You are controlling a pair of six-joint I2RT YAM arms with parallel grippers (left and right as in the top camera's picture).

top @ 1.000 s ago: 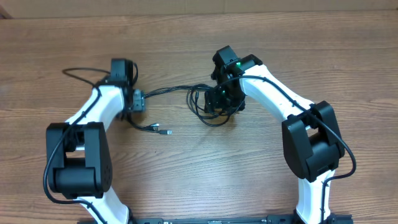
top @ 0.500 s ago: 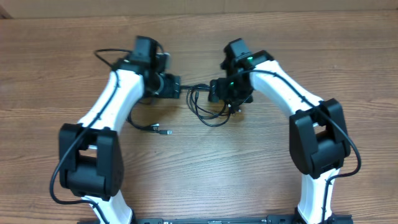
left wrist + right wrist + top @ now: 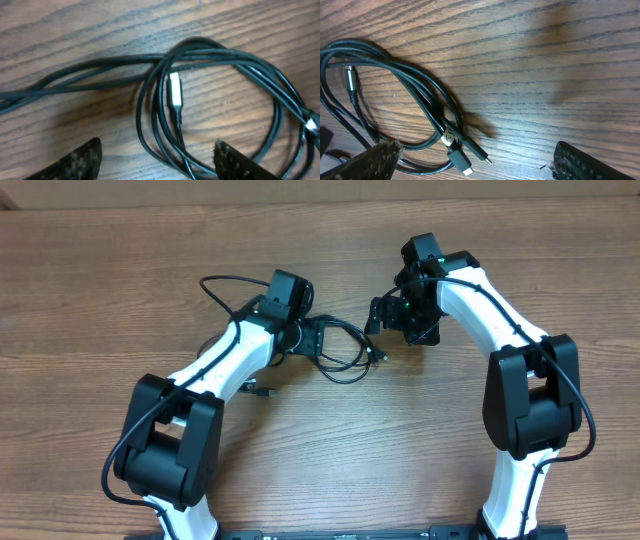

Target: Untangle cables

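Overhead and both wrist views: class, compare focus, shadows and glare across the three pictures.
Overhead: even light, no glare, faint shadows, cables small but crisp. Left wrist: slightly soft throughout, silver plug brightest, broad shadow under the cables, left fingertips blurred. Right wrist: table grain sharpest, small shadow beside the cables, right fingertips out of focus.

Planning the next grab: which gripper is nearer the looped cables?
Left. The left gripper hovers at the left edge of the looped cables; the right gripper sits upper-right of them.
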